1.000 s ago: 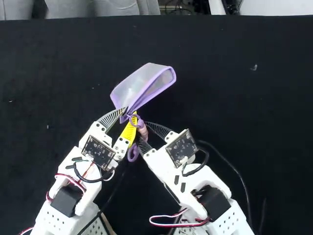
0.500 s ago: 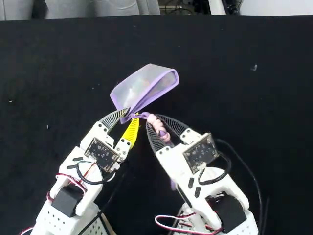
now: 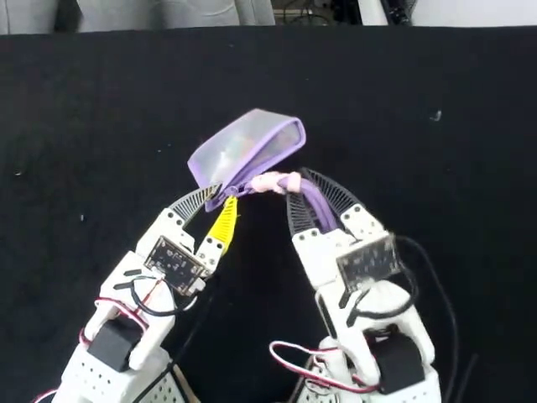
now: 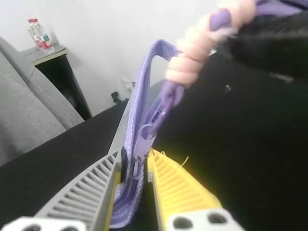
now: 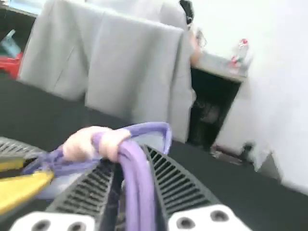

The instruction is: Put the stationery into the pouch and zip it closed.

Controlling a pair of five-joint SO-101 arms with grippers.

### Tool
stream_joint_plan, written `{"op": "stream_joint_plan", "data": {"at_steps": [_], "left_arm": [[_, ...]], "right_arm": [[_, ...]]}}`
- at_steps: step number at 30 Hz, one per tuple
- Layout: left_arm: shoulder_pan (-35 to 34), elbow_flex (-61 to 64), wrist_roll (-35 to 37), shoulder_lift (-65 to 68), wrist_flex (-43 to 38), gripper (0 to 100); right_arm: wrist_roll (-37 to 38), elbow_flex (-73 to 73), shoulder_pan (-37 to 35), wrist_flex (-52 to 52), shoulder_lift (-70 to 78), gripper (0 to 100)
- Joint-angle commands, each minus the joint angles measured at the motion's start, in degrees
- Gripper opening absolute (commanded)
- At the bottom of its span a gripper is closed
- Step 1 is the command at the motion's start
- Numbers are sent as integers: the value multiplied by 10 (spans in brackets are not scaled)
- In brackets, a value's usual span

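Black cloth covered your worktop [image 3: 436, 126], and the translucent purple zip pouch [image 3: 245, 149] sat near its middle. Your left end effector [image 3: 220, 201] was clamped on the pouch's near corner, probably to anchor it. Your right end effector [image 3: 309, 197] was closed on the purple cord with pink twisted beads [image 3: 273, 182], drawn taut against that anchor, seemingly so the zip could run.

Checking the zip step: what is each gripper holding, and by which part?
Left gripper: the pouch, at its zipper-end corner. Right gripper: the purple strap, beside its pink wrap.
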Motion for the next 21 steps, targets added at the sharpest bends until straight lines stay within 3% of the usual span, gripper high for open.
{"op": "stream_joint_plan", "data": {"at_steps": [1,8,12,18,21], "left_arm": [[-12,-1,-2,3,3,29],[-12,-1,-2,3,3,29],[-12,-1,-2,3,3,29],[-12,-1,-2,3,3,29],[-12,-1,-2,3,3,29]], "right_arm": [[2,6,50,-55,-53,11],[1,22,51,-37,-53,11],[6,30,2,12,-53,24],[7,56,-68,44,-56,232],[7,78,-94,42,-58,238]]}}
